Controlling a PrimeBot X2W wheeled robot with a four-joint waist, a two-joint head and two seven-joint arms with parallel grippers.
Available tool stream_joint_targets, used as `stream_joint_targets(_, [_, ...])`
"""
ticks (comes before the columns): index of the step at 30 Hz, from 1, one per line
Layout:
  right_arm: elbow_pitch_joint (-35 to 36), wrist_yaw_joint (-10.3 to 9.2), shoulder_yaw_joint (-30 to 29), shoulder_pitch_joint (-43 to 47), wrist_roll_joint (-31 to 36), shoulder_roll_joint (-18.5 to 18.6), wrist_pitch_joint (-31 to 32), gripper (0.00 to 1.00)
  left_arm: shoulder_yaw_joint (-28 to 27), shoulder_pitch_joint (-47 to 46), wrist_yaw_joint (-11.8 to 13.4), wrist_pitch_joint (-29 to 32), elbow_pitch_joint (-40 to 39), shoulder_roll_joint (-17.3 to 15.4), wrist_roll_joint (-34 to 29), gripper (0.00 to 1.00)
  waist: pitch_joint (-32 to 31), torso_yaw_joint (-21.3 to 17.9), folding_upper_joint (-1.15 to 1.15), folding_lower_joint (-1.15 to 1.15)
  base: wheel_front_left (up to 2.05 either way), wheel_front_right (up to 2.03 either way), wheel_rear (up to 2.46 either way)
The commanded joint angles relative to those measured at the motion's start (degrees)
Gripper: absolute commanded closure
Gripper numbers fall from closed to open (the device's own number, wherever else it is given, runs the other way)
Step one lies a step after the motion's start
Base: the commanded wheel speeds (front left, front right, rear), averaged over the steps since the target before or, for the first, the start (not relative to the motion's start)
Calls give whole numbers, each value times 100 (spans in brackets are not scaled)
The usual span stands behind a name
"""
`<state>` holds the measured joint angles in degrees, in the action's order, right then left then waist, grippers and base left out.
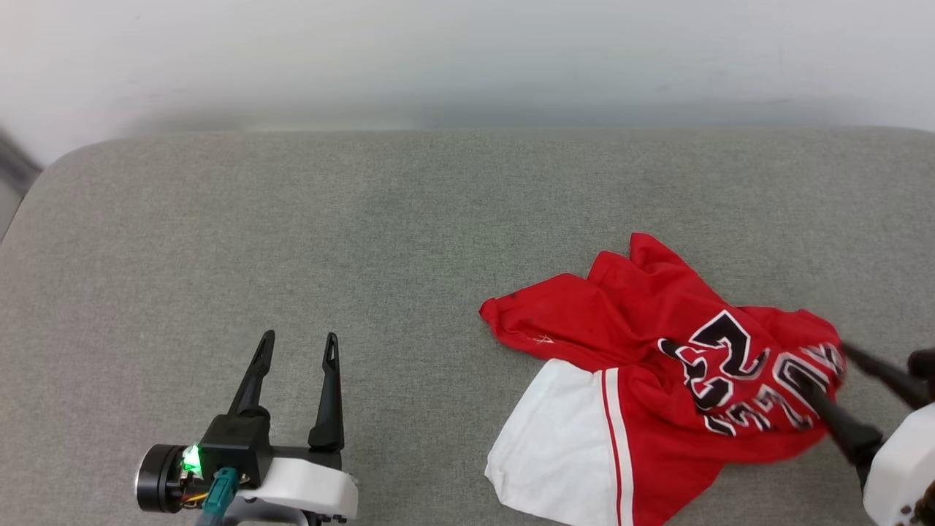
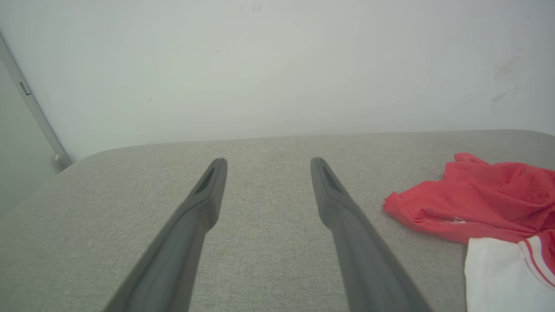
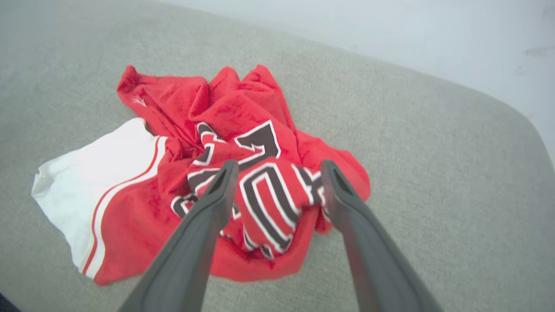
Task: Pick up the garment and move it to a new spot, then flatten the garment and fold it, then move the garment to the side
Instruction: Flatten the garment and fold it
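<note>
One garment point(image 1: 643, 343), one left gripper point(image 1: 300, 336), one right gripper point(image 1: 824, 364)

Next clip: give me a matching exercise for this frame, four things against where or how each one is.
1 left tool
2 right tool
3 shirt
4 white sleeve

A crumpled in a heap
B open above bare grey surface
C open, straddling the lettered fold
D spread fairly flat beside the red cloth

Pairs: 1-B, 2-C, 3-A, 4-D
</note>
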<state>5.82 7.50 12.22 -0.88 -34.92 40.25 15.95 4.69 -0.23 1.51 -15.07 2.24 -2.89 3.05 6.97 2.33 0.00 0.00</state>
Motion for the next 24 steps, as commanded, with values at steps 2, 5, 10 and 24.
stream_joint_targets(2, [179,-3,-338,101,305,-343,-236,0,-22,38,-48,-13,-36,-5,-39,0,-29,-32,0,0,0,0,0])
stream_joint_targets(5, [383,-4,-830,189,865,-961,-692,0,-20,-62,-169,-13,-73,-57,-59,0,-50,-39,0,0,0,0,0])
stream_joint_targets(10, [483,-3,-1424,347,1719,-1949,-1553,0,58,-302,-455,-13,-85,-193,-75,0,-71,-7,0,0,0,0,0])
stream_joint_targets(24, [14,-3,-1654,339,2820,-3070,-2831,0,2004,-2294,-885,3030,-200,-1670,1906,0,73,-28,0,0,0,0,0])
